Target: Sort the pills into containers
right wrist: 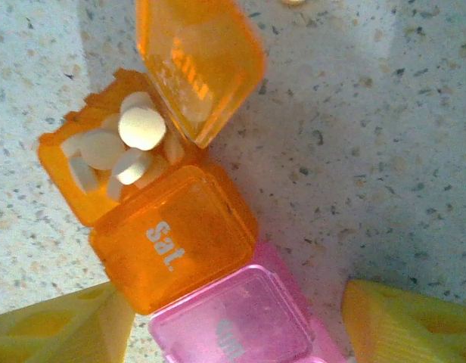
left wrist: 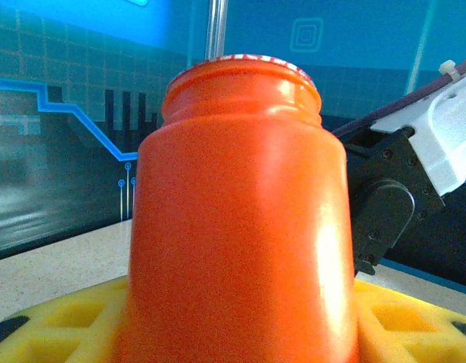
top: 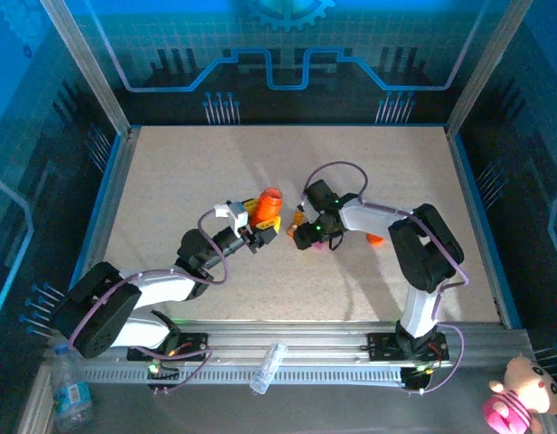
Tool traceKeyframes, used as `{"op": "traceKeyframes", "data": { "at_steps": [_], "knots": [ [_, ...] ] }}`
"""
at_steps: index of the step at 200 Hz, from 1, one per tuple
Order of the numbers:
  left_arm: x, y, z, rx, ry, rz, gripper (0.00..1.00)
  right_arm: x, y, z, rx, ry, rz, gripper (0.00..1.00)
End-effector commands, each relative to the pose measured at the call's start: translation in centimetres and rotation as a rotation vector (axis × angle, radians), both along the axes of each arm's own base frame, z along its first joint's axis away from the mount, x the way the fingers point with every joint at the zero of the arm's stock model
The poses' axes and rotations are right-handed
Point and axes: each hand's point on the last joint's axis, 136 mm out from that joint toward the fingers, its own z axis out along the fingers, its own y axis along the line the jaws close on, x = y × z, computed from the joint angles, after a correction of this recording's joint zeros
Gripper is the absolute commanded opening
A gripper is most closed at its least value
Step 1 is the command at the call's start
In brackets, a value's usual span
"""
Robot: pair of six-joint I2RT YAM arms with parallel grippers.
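Observation:
The containers (right wrist: 180, 242) are a strip of joined compartments on the speckled table. Its end orange compartment (right wrist: 116, 151) stands open with the lid up and holds several white pills (right wrist: 141, 127). The orange "Sat." one and the pink one (right wrist: 233, 325) beside it are closed. My right gripper (right wrist: 233, 329) is open, and its yellow fingers (right wrist: 403, 321) straddle the pink end, with table showing on the right side. In the top view that gripper (top: 309, 235) sits over the strip (top: 298, 218). My left gripper (left wrist: 240, 325) is shut on an uncapped orange bottle (left wrist: 237, 227), held tilted just left of the strip (top: 269, 205).
An orange cap-like piece (top: 375, 239) lies right of the right wrist. One loose pill (right wrist: 293, 1) lies past the open lid. Aluminium frame posts and blue walls ring the table. A clear tube (top: 268, 366) rests on the front rail.

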Motion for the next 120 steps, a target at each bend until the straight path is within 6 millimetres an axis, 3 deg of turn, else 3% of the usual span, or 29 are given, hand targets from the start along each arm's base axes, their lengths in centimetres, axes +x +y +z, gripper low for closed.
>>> {"op": "traceKeyframes", "data": {
  "at_steps": [1, 37, 82, 120],
  "knots": [
    [0.0, 0.5, 0.8, -0.029, -0.036, 0.020, 0.00, -1.0, -0.1, -1.6, -0.071, 0.017, 0.039, 0.72],
    [0.1, 0.5, 0.9, -0.031, -0.034, 0.019, 0.00, -1.4, -0.3, -1.9, -0.074, 0.020, 0.032, 0.63],
    [0.1, 0.6, 0.8, -0.033, -0.030, 0.020, 0.00, -0.9, 0.2, -0.9, -0.041, 0.000, 0.052, 0.45],
    [0.0, 0.6, 0.8, -0.035, -0.029, 0.020, 0.00, -0.9, 0.4, -0.1, -0.006, -0.009, 0.063, 0.40]
  ]
}}
